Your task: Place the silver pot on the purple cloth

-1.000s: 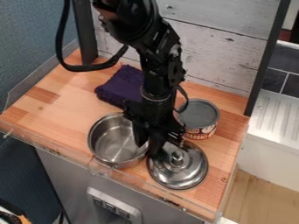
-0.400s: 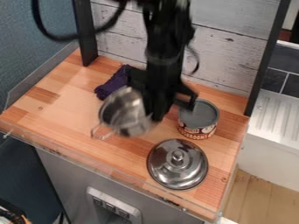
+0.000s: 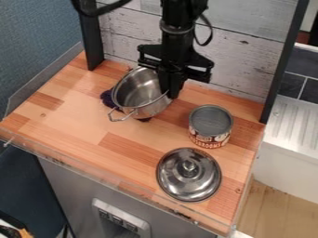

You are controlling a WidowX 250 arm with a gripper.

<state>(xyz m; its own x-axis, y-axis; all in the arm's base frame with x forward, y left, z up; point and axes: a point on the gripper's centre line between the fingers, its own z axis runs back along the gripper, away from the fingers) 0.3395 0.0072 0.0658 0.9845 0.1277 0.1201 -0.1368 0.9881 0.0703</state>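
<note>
Two black fingers (image 3: pixel 172 87) were pinched shut on one edge of the round silver metal pot (image 3: pixel 138 89). It leaned beside them, over the crumpled purple cloth (image 3: pixel 107 97). Held so far to one side, it could tip or slide off the lumps if dropped.

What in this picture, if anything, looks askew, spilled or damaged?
Only the silver pot looks askew: it appears tilted, held at its rim by the gripper over the purple cloth. I see no spill or damage.

the fingers (image 3: pixel 176 86) grip the silver pot (image 3: pixel 138 89) by its rim over the purple cloth (image 3: pixel 107 97)
</note>
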